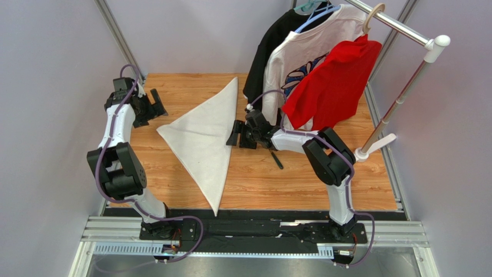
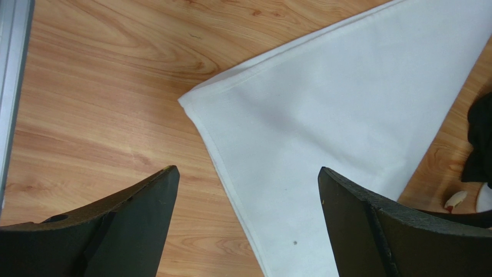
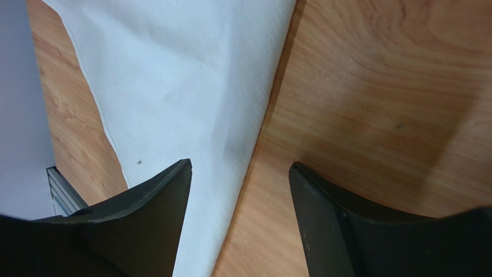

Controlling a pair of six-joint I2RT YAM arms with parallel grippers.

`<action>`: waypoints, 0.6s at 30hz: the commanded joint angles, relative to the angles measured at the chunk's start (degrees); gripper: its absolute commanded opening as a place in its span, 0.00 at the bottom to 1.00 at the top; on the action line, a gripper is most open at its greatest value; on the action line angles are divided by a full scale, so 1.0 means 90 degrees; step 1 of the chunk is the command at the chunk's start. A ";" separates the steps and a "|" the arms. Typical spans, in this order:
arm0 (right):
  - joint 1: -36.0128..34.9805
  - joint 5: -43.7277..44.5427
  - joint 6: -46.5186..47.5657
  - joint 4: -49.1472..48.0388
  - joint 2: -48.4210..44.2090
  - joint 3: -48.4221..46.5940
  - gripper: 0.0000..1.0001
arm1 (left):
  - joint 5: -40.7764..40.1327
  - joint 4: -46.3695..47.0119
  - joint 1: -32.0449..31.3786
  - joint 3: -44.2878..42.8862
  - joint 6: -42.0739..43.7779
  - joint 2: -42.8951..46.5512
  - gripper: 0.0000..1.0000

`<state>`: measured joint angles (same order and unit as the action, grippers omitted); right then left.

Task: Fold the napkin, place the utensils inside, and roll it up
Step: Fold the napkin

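Top external view, inventory.

1. Napkin [image 1: 203,141]: plain white cloth of thin woven fabric, folded into a triangle and lying flat on the wood-grain tabletop [image 1: 260,184]. It sits between the two tools. Its blunt corner is just ahead of the left tool [image 1: 155,107], and its long straight edge runs directly beneath the right tool [image 1: 234,134].

2. Left tool: matte black, with its fingers [image 2: 138,225] spread wide and nothing between them, hovering off the napkin's corner. The left wrist view shows a stitched hem along both sides of that corner and a small dark speck on the cloth.

3. Right tool: matte black, fingers apart and gripping nothing. It straddles the napkin's folded edge, one finger over cloth and the other over bare wood.

4. Spoon [image 1: 277,160]: only a slim dark handle shows, lying on the tabletop behind the right tool, beside its arm. The bowl end cannot be seen.

5. Clothes rail [image 1: 404,26]: white tube behind the right tool. It carries a black garment [image 1: 270,43], a white T-shirt [image 1: 289,57] and a red shirt [image 1: 335,86]. The T-shirt's blue print is partly covered and hard to make out.
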<state>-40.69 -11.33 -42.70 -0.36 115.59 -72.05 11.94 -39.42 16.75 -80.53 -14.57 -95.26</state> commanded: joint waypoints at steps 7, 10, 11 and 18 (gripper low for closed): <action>-0.0020 0.0380 -0.0626 -0.0283 0.0731 -0.0598 0.49 | 0.0333 0.0053 -0.0006 0.0091 -0.0256 -0.0177 0.99; -0.0030 0.0419 -0.0879 -0.0389 0.0809 -0.0452 0.38 | 0.0313 -0.0014 -0.0025 0.0013 -0.0266 -0.0420 0.99; -0.0020 0.0429 -0.0948 -0.0496 0.0819 -0.0403 0.33 | 0.0294 -0.0005 -0.0006 0.0012 -0.0276 -0.0518 0.99; -0.0040 0.0800 -0.1778 -0.0936 0.0799 0.0056 0.00 | 0.0010 0.0112 0.0014 0.0042 -0.0305 -0.0909 0.99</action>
<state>-40.69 -8.40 -53.12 -6.42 121.86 -74.02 12.64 -39.48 16.64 -79.75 -16.40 -102.37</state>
